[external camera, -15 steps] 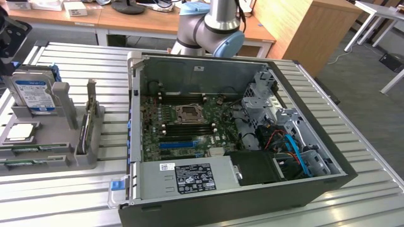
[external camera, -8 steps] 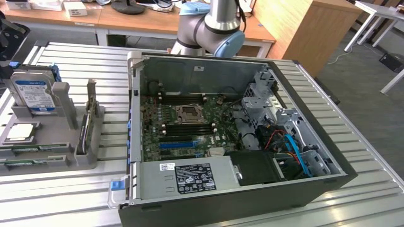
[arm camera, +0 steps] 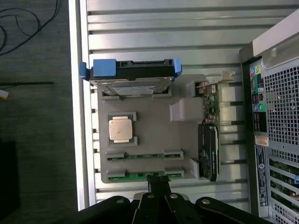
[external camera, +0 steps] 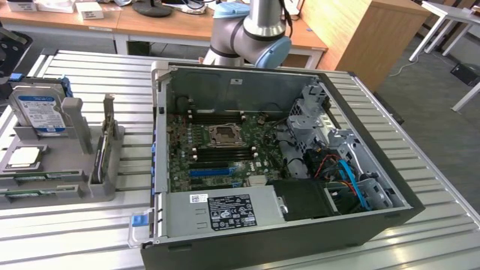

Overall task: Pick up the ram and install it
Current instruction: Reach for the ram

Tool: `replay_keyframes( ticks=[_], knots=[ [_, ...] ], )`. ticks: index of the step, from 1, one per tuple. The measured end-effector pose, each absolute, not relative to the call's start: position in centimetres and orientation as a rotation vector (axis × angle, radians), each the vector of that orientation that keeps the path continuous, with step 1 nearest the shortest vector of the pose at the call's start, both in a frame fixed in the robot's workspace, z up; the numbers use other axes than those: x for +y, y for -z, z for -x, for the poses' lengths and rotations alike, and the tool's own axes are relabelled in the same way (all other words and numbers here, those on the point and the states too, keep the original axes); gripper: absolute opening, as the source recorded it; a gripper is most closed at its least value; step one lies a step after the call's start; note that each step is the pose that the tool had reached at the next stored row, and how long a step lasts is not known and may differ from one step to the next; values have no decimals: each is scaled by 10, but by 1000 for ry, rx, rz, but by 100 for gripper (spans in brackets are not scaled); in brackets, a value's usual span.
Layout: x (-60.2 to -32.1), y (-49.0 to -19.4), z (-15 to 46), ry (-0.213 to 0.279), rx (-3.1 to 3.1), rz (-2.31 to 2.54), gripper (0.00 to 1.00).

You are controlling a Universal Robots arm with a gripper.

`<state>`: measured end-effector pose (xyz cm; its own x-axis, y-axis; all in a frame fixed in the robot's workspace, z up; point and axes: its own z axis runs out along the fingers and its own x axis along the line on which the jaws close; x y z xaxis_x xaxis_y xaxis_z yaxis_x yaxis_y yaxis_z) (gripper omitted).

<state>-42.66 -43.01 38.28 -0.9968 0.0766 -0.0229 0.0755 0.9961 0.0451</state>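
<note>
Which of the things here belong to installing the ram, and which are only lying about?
For the job: the claw, shut; the ram stick nearest it; the motherboard in the open computer case.
Lying about: the second ram stick, the hard drive, the processor chip, the upright card, all on the grey tray.

Thin grn ram [arm camera: 135,176] stick, standing in edge slot of gray holder [arm camera: 149,135].
</note>
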Motion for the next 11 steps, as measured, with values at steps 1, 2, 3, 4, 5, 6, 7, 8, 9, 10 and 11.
replay_keyframes(
  ticks=[1, 2, 3, 4, 5, 6, 7, 8, 9, 10, 11],
  knots=[
    [-432, -383, 427, -69, 3114, -119, 11],
    [-433, -383, 427, -69, 3114, -119, 11],
    [-435, -383, 427, -69, 3114, -119, 11],
    [-436, -383, 427, -69, 3114, -119, 11],
    [-438, -383, 427, -69, 3114, -119, 11],
    [-439, -383, 427, -69, 3114, -119, 11],
    [-439, -383, 427, -69, 3114, -119, 11],
    [-439, -383, 427, -69, 3114, -119, 11],
    [-439, -383, 427, -69, 3114, -119, 11],
    [-439, -383, 427, -69, 3114, -119, 11],
    [-439, -383, 427, -69, 3114, -119, 11]
  ],
)
